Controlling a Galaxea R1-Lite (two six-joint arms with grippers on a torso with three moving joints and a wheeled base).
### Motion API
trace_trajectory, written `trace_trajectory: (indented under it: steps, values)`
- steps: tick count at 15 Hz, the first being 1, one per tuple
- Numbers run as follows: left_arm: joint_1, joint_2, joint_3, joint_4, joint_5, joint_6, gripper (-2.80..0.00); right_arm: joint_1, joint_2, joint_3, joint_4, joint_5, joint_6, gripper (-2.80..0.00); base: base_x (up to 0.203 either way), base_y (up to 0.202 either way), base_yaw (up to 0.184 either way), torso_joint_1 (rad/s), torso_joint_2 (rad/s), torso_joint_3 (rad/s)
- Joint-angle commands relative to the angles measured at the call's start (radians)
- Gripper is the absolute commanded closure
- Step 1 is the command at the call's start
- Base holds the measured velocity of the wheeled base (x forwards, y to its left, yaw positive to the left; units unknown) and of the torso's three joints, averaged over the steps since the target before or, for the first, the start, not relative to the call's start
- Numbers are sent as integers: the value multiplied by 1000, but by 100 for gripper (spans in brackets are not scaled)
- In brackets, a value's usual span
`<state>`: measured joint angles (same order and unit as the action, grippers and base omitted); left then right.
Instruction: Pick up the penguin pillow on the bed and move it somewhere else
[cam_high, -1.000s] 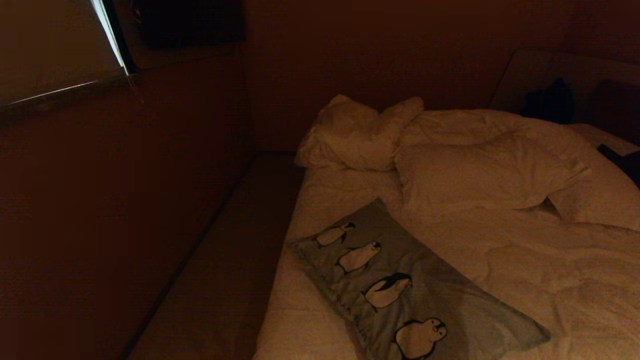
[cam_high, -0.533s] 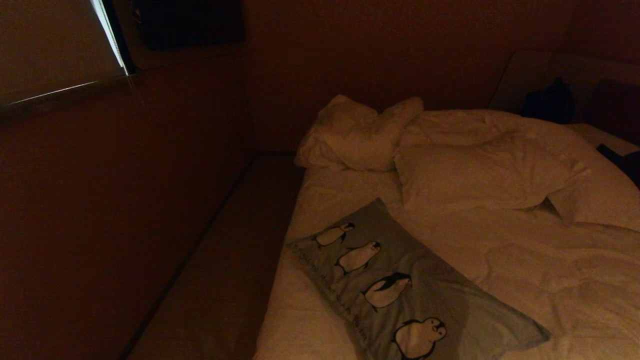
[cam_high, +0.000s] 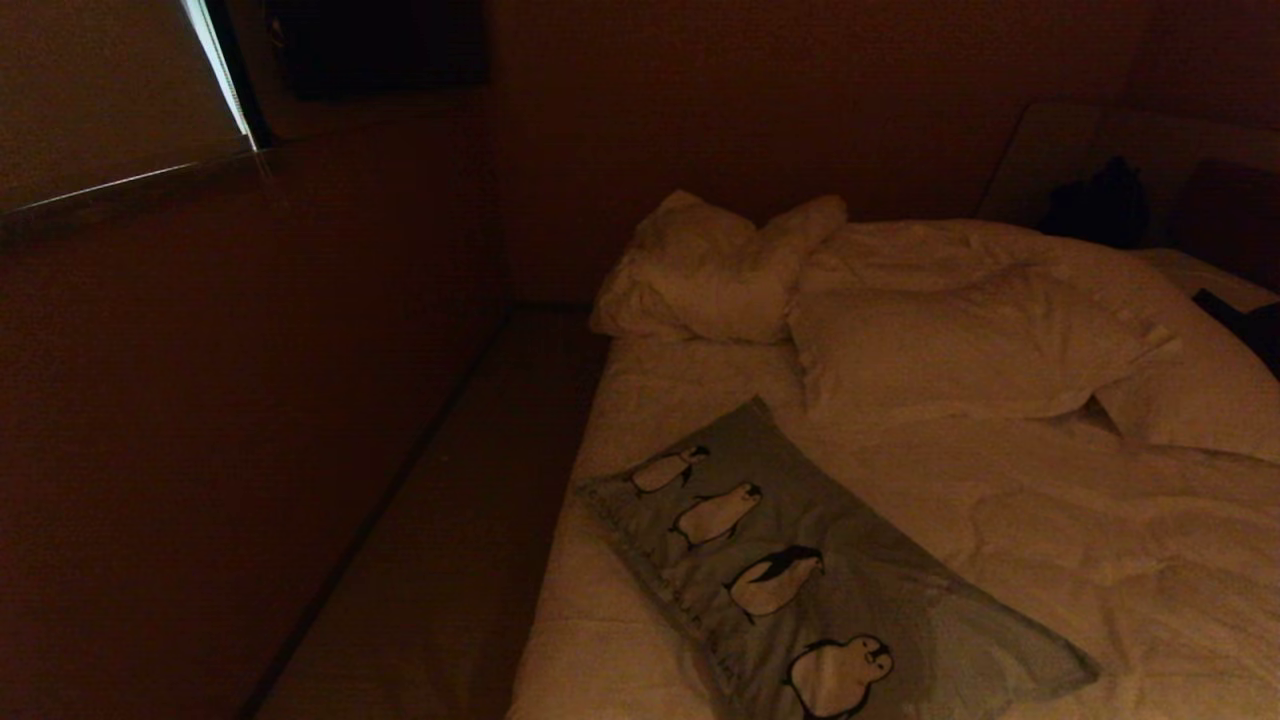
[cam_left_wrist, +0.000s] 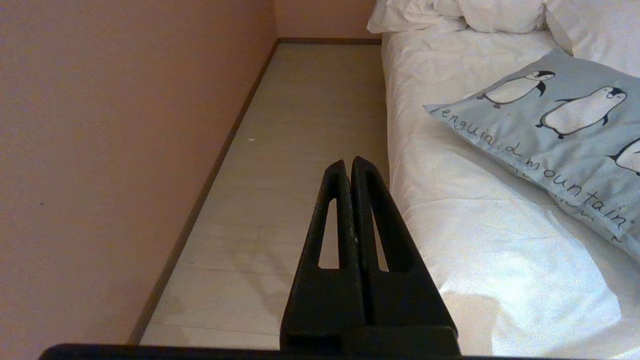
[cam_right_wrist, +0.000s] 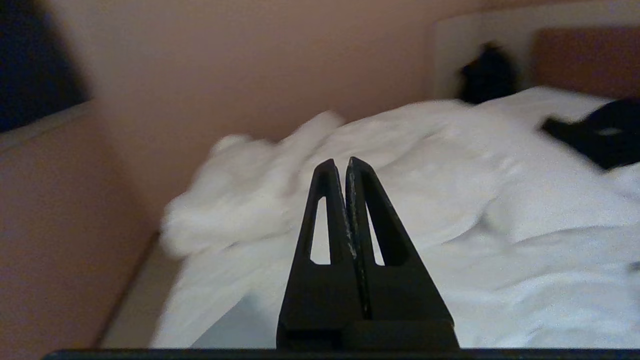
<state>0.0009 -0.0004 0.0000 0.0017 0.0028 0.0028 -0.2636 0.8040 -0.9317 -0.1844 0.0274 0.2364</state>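
The penguin pillow (cam_high: 800, 570) is a long grey-blue cushion with a row of black-and-white penguins. It lies slantwise on the near left part of the bed (cam_high: 1100, 560), close to the mattress edge. Neither gripper shows in the head view. In the left wrist view my left gripper (cam_left_wrist: 348, 162) is shut and empty. It hangs over the floor beside the bed, with the penguin pillow (cam_left_wrist: 550, 135) off to one side. My right gripper (cam_right_wrist: 338, 162) is shut and empty. It points across the white bedding (cam_right_wrist: 500, 210), and a grey-blue corner of the pillow (cam_right_wrist: 240, 325) lies just below it.
Plain cream pillows (cam_high: 950, 350) and a rumpled duvet (cam_high: 710, 270) fill the head of the bed. Dark items lie at the far right (cam_high: 1100, 205) and on the bed's right edge (cam_right_wrist: 600, 135). A narrow floor strip (cam_high: 450, 560) runs between the bed and the left wall (cam_left_wrist: 100, 150).
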Motion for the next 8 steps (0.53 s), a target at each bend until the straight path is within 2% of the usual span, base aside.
trace_trajectory:
  steps: [1, 5, 8]
  values:
    - [1, -1, 0, 0, 0, 0, 0, 0, -130, 42, 115, 133, 28, 0, 0, 0, 0, 0, 0, 0]
    - [1, -1, 0, 0, 0, 0, 0, 8, -283, 107, 199, 162, 58, 0, 0, 0, 0, 0, 0, 0]
    - [0, 0, 0, 0, 0, 0, 0, 88, -415, 102, 319, 199, 64, 0, 0, 0, 0, 0, 0, 0]
